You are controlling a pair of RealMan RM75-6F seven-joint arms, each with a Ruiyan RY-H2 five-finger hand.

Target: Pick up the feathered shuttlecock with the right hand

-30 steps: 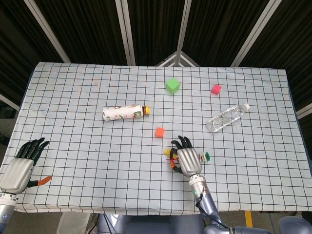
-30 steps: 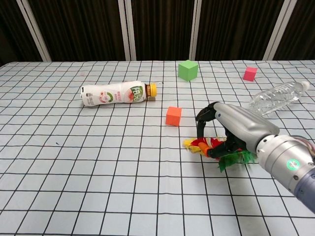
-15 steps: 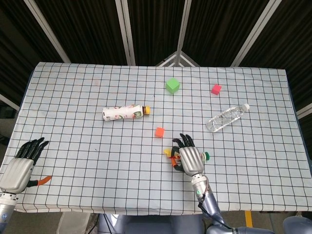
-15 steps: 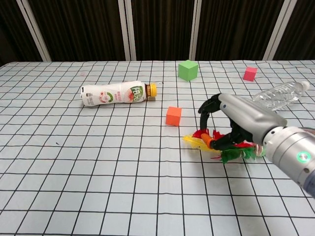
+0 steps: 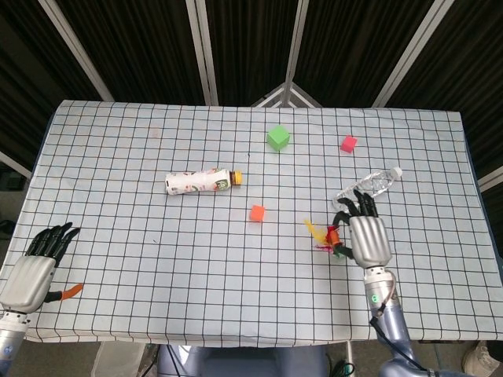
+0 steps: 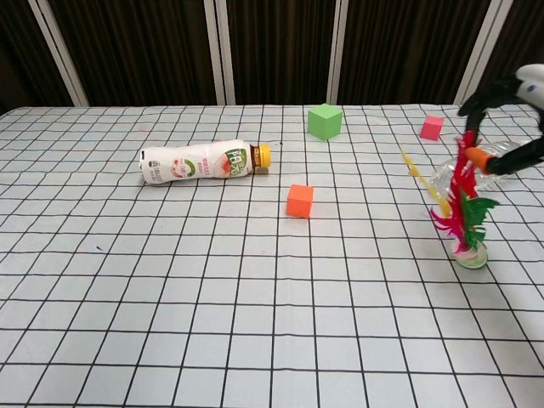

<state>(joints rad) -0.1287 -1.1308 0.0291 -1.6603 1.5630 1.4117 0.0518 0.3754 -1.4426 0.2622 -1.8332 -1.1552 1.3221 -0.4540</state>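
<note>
The feathered shuttlecock (image 6: 463, 212) has red, green, pink and yellow feathers and a pale round base. My right hand (image 6: 512, 119) grips it by the feathers at the right edge of the chest view, so the base hangs down just over the checked tablecloth. From the head view, the right hand (image 5: 366, 238) is at the table's right front, with the shuttlecock's feathers (image 5: 322, 234) sticking out to its left. My left hand (image 5: 33, 269) rests at the front left corner, fingers spread and holding nothing.
A labelled drink bottle (image 5: 200, 181) lies left of centre. An orange cube (image 5: 257, 213) sits mid-table, with a green cube (image 5: 278, 137) and a pink cube (image 5: 348, 143) further back. A clear water bottle (image 5: 373, 185) lies just beyond the right hand.
The right hand has moved right and up, lifting the shuttlecock from near the orange cube. The shuttlecock now hangs upright instead of lying flat. The left hand has stayed put.
</note>
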